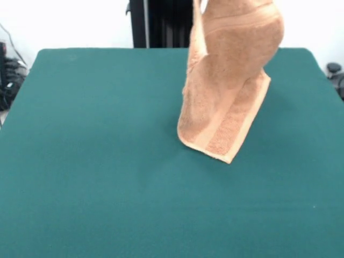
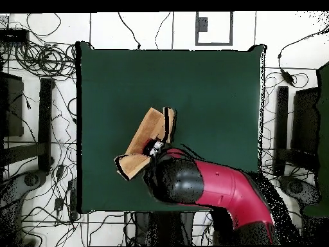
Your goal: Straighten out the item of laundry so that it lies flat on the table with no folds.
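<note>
The orange-tan towel (image 1: 231, 80) hangs in the air over the far middle-right of the dark green table (image 1: 97, 161). It is folded on itself lengthwise, and a woven band runs along its lower edge. Its top leaves the front view at the upper edge. Its lowest corner (image 1: 228, 158) is at or just above the tabletop; I cannot tell which. In the overhead view the towel (image 2: 146, 138) shows as a bunched strip beside the red and black arm (image 2: 205, 186). The gripper (image 2: 156, 148) sits at the towel's top, mostly hidden by the arm, and holds it up.
The robot's black pedestal (image 1: 161, 24) stands behind the table's far edge. Cables and dark equipment (image 2: 38, 64) lie on the floor around the table (image 2: 212, 83) on both sides.
</note>
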Tool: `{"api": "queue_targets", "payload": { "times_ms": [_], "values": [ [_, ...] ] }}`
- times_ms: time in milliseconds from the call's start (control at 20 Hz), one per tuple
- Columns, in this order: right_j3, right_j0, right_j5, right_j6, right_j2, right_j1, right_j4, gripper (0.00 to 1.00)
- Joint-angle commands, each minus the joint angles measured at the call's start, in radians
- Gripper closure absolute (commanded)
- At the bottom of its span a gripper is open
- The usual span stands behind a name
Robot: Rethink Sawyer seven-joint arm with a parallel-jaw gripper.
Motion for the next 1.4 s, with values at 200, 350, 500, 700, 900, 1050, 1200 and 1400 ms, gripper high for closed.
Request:
{"api": "queue_targets", "payload": {
  "times_ms": [200,350,500,700,900,1050,1200,1400],
  "values": [
    [0.144,-0.2,-0.001,-0.418,0.292,0.088,-0.166,1.0],
    [0.161,-0.253,-0.012,-0.416,0.327,0.108,-0.231,1.0],
    [0.162,-0.29,-0.021,-0.423,0.347,0.134,-0.307,1.0],
    [0.167,-0.339,-0.049,-0.411,0.376,0.173,-0.394,1.0],
    [0.171,-0.379,-0.083,-0.389,0.402,0.208,-0.478,1.0],
    [0.165,-0.391,-0.102,-0.37,0.41,0.23,-0.534,1.0],
    [0.156,-0.391,-0.093,-0.346,0.414,0.228,-0.577,1.0],
    [0.143,-0.352,-0.097,-0.277,0.377,0.173,-0.682,0.0]
  ]
}}
